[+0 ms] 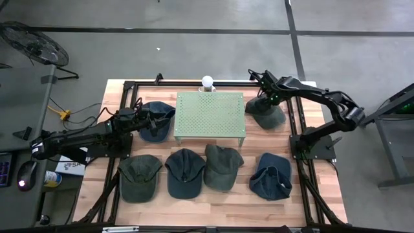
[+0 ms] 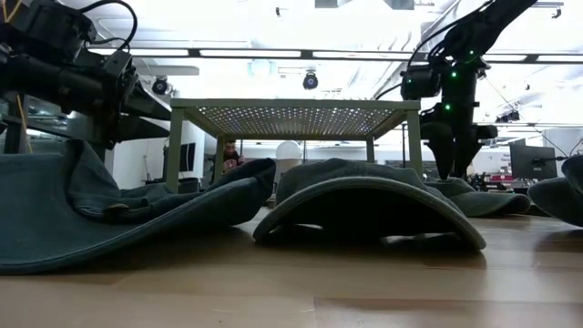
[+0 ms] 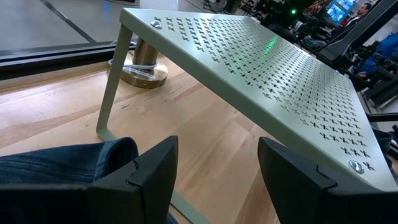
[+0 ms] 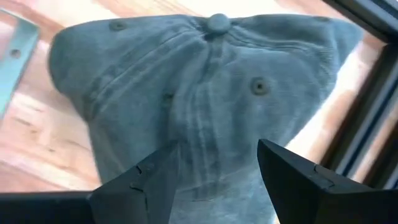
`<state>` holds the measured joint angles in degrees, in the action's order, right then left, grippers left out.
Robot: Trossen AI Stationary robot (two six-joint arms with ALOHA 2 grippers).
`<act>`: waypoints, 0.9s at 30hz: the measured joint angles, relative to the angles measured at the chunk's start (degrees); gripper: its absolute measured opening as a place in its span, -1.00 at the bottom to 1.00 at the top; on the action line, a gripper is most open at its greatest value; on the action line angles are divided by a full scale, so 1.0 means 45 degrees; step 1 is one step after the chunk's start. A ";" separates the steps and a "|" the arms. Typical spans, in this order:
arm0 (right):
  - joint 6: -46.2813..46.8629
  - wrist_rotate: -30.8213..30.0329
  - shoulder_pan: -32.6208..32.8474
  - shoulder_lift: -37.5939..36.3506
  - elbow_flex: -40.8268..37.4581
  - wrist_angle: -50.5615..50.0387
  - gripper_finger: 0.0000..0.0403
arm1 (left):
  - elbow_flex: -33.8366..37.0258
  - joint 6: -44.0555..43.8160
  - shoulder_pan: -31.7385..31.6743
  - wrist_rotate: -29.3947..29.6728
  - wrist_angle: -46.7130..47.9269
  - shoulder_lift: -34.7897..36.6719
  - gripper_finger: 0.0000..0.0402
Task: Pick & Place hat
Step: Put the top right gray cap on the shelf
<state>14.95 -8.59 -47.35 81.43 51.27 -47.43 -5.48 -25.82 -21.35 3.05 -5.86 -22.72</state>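
My left gripper (image 3: 217, 158) is open and is held nearly sideways above the table's left side (image 1: 143, 118), at the edge of a dark blue cap (image 1: 157, 120) whose denim shows beside one finger (image 3: 68, 165). My right gripper (image 4: 217, 155) is open too and points down over the crown of a grey-green cap (image 4: 205, 81) (image 1: 266, 114) that lies on the wood right of the stand. A pale green perforated stand (image 1: 210, 115) sits in the table's middle, and its top shows ahead of the left gripper (image 3: 267, 81). My left gripper stands open beside the blue cap's edge (image 3: 115, 155); I cannot tell whether a finger touches the cloth. My right gripper stands open above the grey-green cap's crown (image 4: 211, 137), fingers on either side of the middle seam; whether they touch it does not show.
Several more caps lie in a row along the near edge: two olive ones (image 1: 138, 176) (image 1: 222, 165) and two dark blue ones (image 1: 184, 171) (image 1: 272, 176). A lamp with a white bulb stands behind the stand. Black frame rails (image 1: 294, 129) run along the table's sides.
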 joint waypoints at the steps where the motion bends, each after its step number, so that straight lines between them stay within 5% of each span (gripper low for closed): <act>1: 0.0000 0.0028 0.0000 0.0000 0.0000 0.0002 0.04 | 0.0000 0.0000 0.0002 0.0001 -0.0001 0.0001 0.08; 27: 0.0046 -0.0011 0.0024 -0.0010 -0.1678 0.1545 -0.05 | 0.0000 0.0000 -0.0003 0.0003 0.0000 0.0000 0.08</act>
<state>15.16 -8.64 -47.24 81.38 43.71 -40.47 -5.48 -25.82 -21.36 3.06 -5.86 -22.72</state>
